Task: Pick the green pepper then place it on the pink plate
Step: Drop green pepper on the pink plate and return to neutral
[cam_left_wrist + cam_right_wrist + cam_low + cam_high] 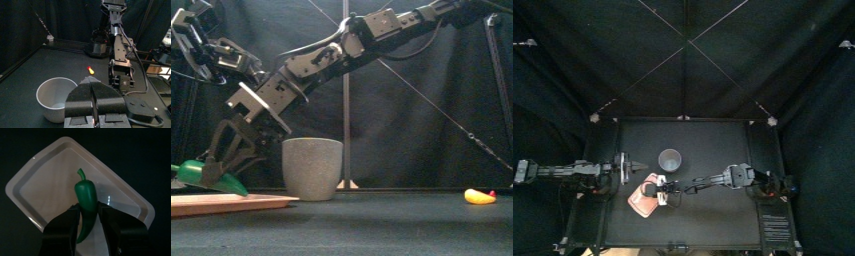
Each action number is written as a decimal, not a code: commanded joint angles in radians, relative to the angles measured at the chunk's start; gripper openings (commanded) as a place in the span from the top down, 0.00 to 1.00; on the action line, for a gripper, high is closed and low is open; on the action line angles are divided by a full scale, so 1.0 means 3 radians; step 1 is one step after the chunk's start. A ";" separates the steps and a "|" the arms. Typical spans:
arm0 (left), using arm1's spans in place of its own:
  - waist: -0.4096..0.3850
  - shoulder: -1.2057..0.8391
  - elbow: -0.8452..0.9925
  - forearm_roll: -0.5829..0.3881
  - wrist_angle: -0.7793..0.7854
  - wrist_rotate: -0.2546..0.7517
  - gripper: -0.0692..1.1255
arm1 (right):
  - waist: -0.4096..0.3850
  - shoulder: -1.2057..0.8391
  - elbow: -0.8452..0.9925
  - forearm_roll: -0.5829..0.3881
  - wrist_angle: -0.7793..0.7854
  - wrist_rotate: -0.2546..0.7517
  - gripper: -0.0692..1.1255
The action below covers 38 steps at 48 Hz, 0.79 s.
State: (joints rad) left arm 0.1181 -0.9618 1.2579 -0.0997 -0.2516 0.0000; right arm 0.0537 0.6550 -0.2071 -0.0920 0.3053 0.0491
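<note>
The right claw [219, 178] is clenched on the green pepper [201, 175], which it grasps between its two jaws about midway along the body. In the right wrist view the stalk end of the green pepper [85, 193] juts out past the fingertips of the right claw [90, 212], while the thinner tail runs back between the jaws. Directly beneath this claw lies the pink plate [251, 203], flat on the desk [385, 225]. The pepper hangs low over the plate's middle, and I cannot tell whether its lowest tip touches the surface. From above, the right claw [663, 186] sits over the far right part of the pink plate [643, 205]. A grey cup [311, 168] stands upright just beyond the claw and apart from it. A small yellow toy [480, 197] lies well away from the claw, out towards the side its arm comes from. The left claw [93, 92] rests away from the plate at the desk's left edge, jaws pressed together on nothing.
</note>
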 commanded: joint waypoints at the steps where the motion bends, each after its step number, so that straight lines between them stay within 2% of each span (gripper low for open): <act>1: 0.0005 0.0005 -0.0041 0.0000 -0.0010 0.0005 0.91 | -0.0041 -0.0066 -0.0138 0.0082 0.0036 0.0005 0.36; 7: 0.0010 0.0005 -0.0046 0.0005 -0.0010 0.0010 0.91 | -0.0046 -0.0061 -0.0179 0.0210 0.0077 -0.0015 0.30; 17: 0.0056 0.0005 -0.0041 0.0005 -0.0010 0.0010 0.91 | -0.0020 -0.0082 -0.0184 0.0215 0.0082 -0.0005 0.19; 38: 0.0097 0.0005 -0.0031 0.0005 0.0005 0.0010 0.91 | 0.0138 -0.0690 0.0174 0.0107 -0.0015 -0.0010 0.18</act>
State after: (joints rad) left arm 0.1411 -0.9633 1.2609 -0.0997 -0.2470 0.0000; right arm 0.0890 0.5492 -0.1703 -0.0598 0.3191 0.0430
